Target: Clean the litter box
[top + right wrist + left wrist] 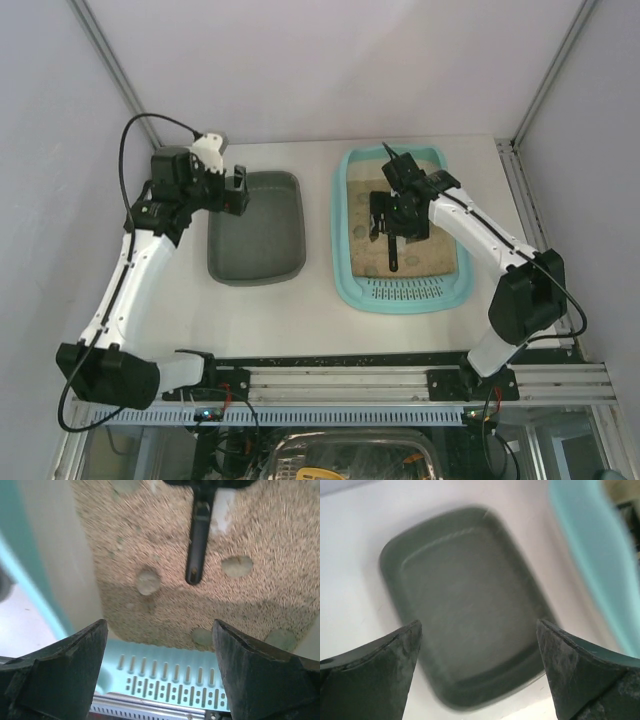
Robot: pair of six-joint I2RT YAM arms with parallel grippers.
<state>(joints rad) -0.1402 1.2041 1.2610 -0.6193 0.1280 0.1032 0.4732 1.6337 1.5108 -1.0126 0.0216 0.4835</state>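
Scoop [197,545] lies on the sand of the litter box [343,245]. Its black handle runs along the box's long axis, with the free end toward the slotted grille [170,677]. The right fingers [400,218] hang over the box, spread wide and empty, with the handle just ahead and slightly off centre. The right arm is clearly the nearer one. The left fingers [238,190], also wide and empty, hover well apart from the box, over the grey tray [470,610] beside it on the worktop [320,320].

- Right wrist view best shows the grey clumps [148,581] on either side of the handle.
- Top view alone shows both arms, though the right one hides the scoop's head.
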